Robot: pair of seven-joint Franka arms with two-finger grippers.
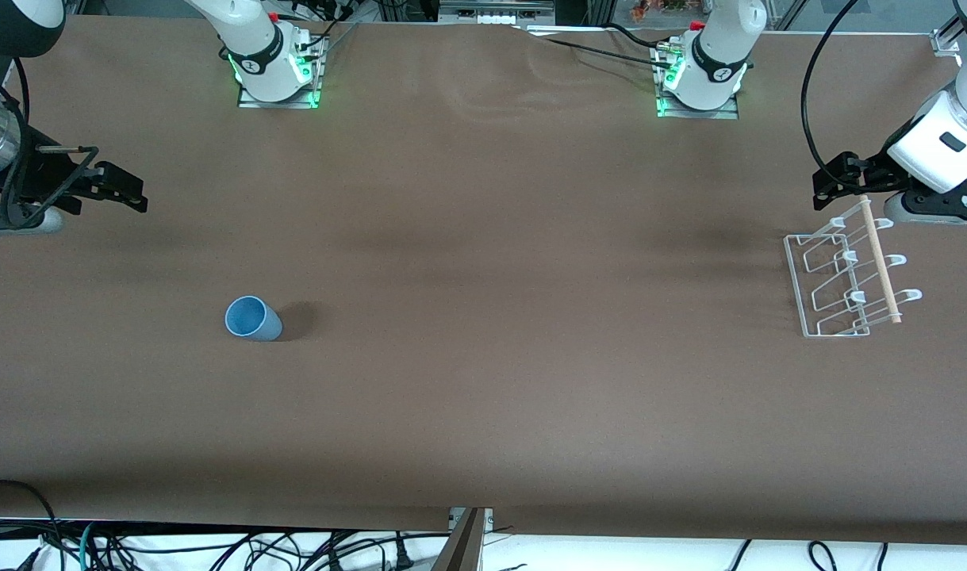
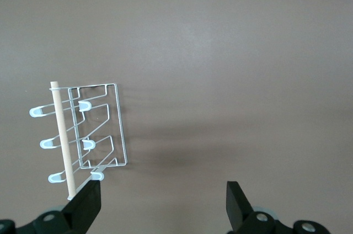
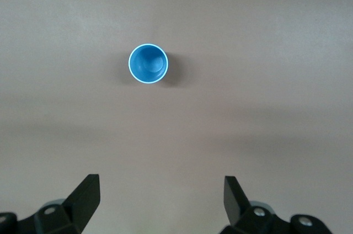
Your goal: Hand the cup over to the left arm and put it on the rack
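Note:
The light-blue cup [image 1: 253, 319] stands upright on the brown table toward the right arm's end; it also shows from above in the right wrist view [image 3: 148, 63]. My right gripper [image 1: 122, 189] hangs open and empty above the table at that end, apart from the cup; its jaws stand wide in the right wrist view [image 3: 161, 183]. The white wire rack [image 1: 848, 281] with its wooden rod [image 1: 881, 262] lies toward the left arm's end. My left gripper [image 1: 836, 178] is open and empty in the air beside the rack [image 2: 122, 129]; its jaws stand wide in the left wrist view [image 2: 164, 192].
The two arm bases [image 1: 277, 71] [image 1: 701, 79] stand along the table edge farthest from the front camera. Cables [image 1: 213, 547] lie below the table edge nearest to that camera. Bare brown table [image 1: 531, 317] lies between cup and rack.

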